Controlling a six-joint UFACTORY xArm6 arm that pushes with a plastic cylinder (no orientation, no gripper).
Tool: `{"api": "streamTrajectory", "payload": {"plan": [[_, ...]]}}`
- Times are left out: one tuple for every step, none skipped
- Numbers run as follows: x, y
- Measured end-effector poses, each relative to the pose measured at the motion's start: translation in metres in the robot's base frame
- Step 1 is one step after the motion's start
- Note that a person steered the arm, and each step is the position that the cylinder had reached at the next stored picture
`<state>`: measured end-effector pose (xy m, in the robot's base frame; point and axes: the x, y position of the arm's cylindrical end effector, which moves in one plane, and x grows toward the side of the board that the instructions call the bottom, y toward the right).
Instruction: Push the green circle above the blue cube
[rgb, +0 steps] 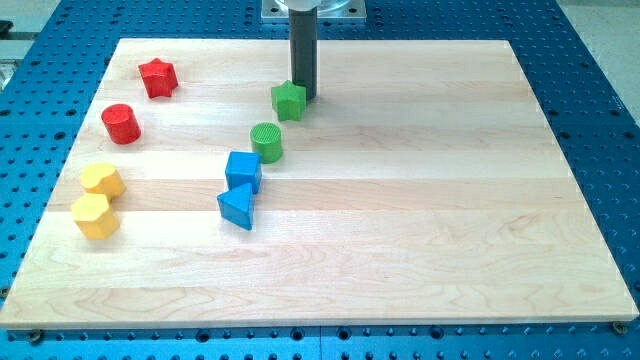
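Note:
The green circle (266, 142) stands on the wooden board, just up and to the right of the blue cube (243, 170), nearly touching it. A blue triangle (237, 207) lies right below the cube. My tip (304, 96) is at the view's top centre, touching the right side of a green star (288, 101). The tip is above and to the right of the green circle, with the green star between them.
A red star (158, 77) and a red cylinder (121, 123) sit at the view's upper left. Two yellow blocks (102, 181) (95, 216) sit at the left edge. A blue perforated table (600, 120) surrounds the board.

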<state>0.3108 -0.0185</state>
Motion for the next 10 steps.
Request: {"api": "streamTrajectory", "payload": {"plan": [[0.017,0.006],[0.019,-0.015],[0.021,0.007],[0.089,0.082],[0.092,0.045],[0.092,0.025],[0.099,-0.001],[0.111,-0.004],[0.112,-0.031],[0.119,0.0]]}}
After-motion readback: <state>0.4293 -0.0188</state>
